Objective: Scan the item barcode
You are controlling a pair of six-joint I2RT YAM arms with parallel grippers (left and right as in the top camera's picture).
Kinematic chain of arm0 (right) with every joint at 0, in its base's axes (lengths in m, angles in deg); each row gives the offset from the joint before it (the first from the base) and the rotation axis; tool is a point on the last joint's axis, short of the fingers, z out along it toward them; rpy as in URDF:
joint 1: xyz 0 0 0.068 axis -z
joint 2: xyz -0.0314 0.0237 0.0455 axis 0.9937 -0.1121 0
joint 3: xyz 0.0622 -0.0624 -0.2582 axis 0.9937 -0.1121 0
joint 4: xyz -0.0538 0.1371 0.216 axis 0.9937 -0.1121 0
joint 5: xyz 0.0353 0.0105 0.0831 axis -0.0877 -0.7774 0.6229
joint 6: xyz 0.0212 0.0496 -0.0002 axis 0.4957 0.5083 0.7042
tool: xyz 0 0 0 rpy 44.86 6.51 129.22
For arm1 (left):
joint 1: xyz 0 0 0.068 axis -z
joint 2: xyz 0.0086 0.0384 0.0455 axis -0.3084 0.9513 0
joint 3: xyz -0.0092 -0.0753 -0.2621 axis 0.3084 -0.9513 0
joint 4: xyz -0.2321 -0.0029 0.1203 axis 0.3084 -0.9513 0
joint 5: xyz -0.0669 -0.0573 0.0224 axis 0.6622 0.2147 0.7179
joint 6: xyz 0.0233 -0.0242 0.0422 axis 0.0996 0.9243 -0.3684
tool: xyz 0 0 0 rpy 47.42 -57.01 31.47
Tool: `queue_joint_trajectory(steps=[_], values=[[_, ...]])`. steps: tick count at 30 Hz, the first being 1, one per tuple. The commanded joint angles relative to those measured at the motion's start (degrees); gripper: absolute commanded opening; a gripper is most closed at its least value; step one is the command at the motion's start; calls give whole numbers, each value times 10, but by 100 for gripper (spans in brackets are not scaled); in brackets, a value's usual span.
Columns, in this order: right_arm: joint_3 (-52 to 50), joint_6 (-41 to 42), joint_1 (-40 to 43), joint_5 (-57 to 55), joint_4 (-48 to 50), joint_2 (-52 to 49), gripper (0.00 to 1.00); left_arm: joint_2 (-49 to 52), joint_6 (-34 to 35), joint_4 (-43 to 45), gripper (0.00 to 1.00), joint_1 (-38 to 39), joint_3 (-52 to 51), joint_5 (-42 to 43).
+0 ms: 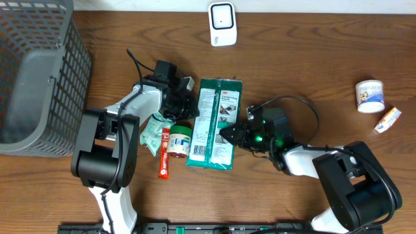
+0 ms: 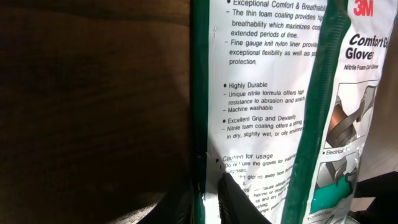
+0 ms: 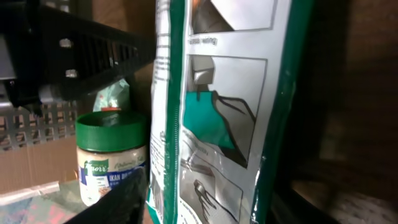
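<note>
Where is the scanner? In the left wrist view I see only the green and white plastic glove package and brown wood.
Observer: A white rounded device with a dark window, likely the scanner, stands at the far edge of the table, beyond the green and white glove package.
Operator: What lies beside the package?
Observer: A white jar with a green lid sits close by its left side.
Operator: And the right gripper?
Observer: The right gripper is at the package's right edge; whether it grips, I cannot tell.

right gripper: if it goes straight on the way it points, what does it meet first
The flat green-and-white glove packet: the right gripper points at its near edge, though whether it touches is unclear. The green-lidded white jar lies beyond it.
</note>
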Motion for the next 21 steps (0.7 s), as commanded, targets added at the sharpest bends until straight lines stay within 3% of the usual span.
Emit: queue_joint_trajectory(steps=[1,11,12,15,17,21], values=[[-10,13,-15,7,27,-8,46,25,1,-4,20,3,-3,-17],[-10,13,-62,-31,50,-8,45,25,0,-2,20,3,-3,-17],[-10,12,-62,-35,50,-8,42,25,0,-2,20,3,-3,-17],[-10,4,-62,-34,68,-8,10,25,1,-2,19,3,-3,-17],[-10,0,-62,-34,71,-8,1,24,0,-2,14,3,-2,-16],[-10,-23,-62,-6,86,-2,1,11,1,5,13,1,8,-16]])
